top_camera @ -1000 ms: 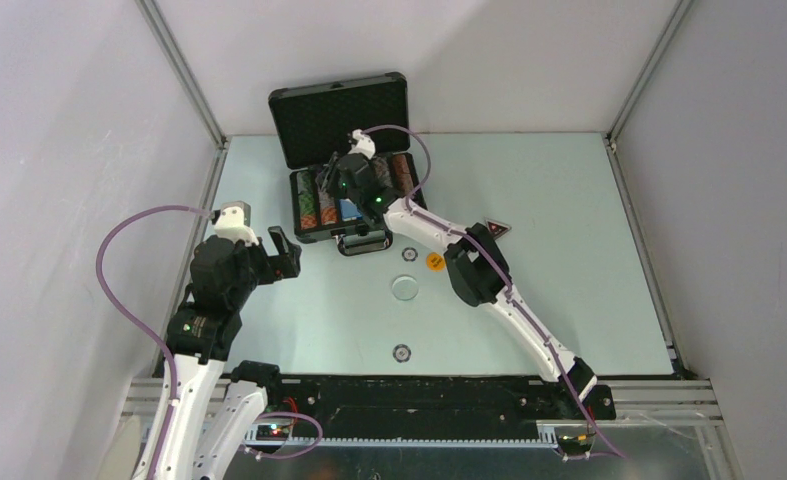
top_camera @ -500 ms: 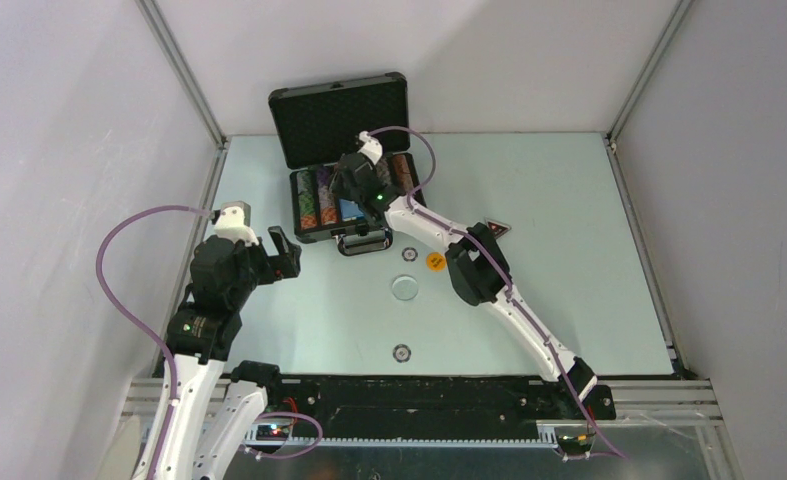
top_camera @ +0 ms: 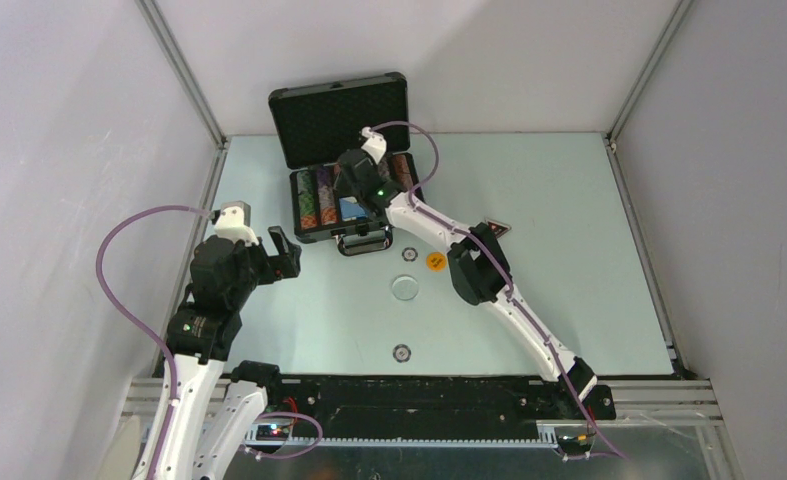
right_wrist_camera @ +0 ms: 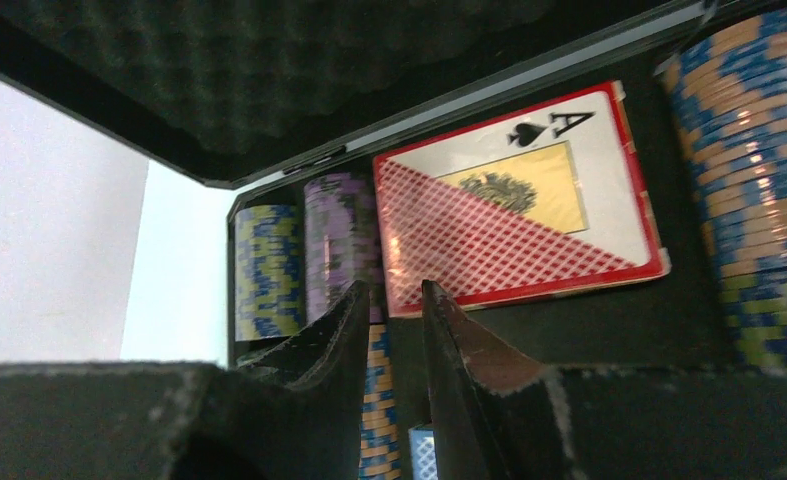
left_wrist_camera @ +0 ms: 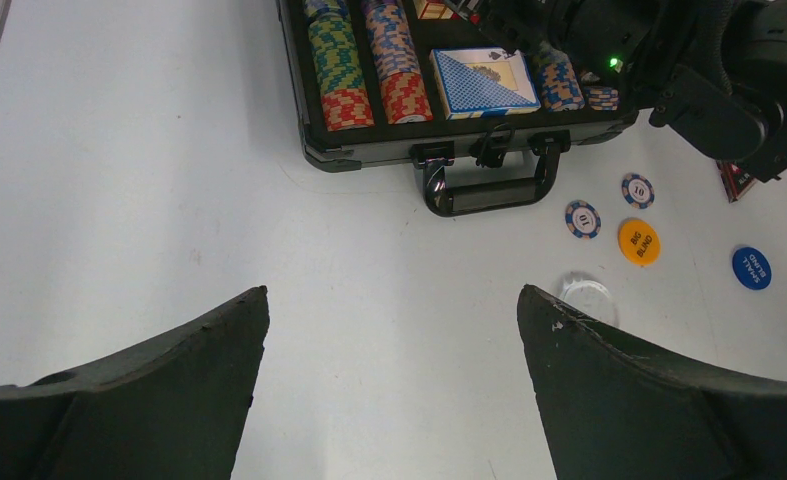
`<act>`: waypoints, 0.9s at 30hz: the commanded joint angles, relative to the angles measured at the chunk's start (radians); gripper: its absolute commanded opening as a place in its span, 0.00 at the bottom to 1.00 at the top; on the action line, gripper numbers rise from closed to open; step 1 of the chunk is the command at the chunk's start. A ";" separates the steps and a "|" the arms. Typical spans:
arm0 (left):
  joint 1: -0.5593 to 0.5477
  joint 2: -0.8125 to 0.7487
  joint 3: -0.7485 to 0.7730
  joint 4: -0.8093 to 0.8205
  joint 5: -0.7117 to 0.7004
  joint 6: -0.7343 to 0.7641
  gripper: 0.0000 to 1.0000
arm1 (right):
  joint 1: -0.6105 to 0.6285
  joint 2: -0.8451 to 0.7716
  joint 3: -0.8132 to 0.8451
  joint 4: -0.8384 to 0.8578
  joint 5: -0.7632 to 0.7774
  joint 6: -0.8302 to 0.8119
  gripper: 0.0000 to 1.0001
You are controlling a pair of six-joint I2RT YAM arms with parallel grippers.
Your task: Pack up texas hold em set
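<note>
The black briefcase (top_camera: pixel 307 232) stands open at the back left, with its foam lid (top_camera: pixel 339 115) upright. Rows of multicoloured chips (left_wrist_camera: pixel 344 70) and a blue deck (left_wrist_camera: pixel 484 82) lie inside. My right gripper (top_camera: pixel 347 175) hangs inside the case, its jaws a narrow gap apart with nothing between them (right_wrist_camera: pixel 394 295), just short of the red-patterned deck (right_wrist_camera: pixel 514 210), which lies flat in its slot. My left gripper (left_wrist_camera: pixel 392 300) is wide open and empty over bare table in front of the case. An orange button (left_wrist_camera: pixel 638 240), a blue button (left_wrist_camera: pixel 751 268) and a clear disc (left_wrist_camera: pixel 587 295) lie loose.
Two striped chips (left_wrist_camera: pixel 582 218) lie by the case handle (left_wrist_camera: pixel 489 185), and a third (top_camera: pixel 401 352) lies near the front edge. The dark triangular marker (top_camera: pixel 496 229) sits beside my right arm's elbow. Grey walls enclose the table on three sides.
My right gripper has moved a little to the right inside the case. The left arm and the loose pieces have not moved.
</note>
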 commanded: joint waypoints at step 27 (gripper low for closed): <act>0.000 0.275 0.186 0.119 0.013 -0.184 0.98 | -0.100 -1.193 -1.282 0.285 0.030 -0.256 0.50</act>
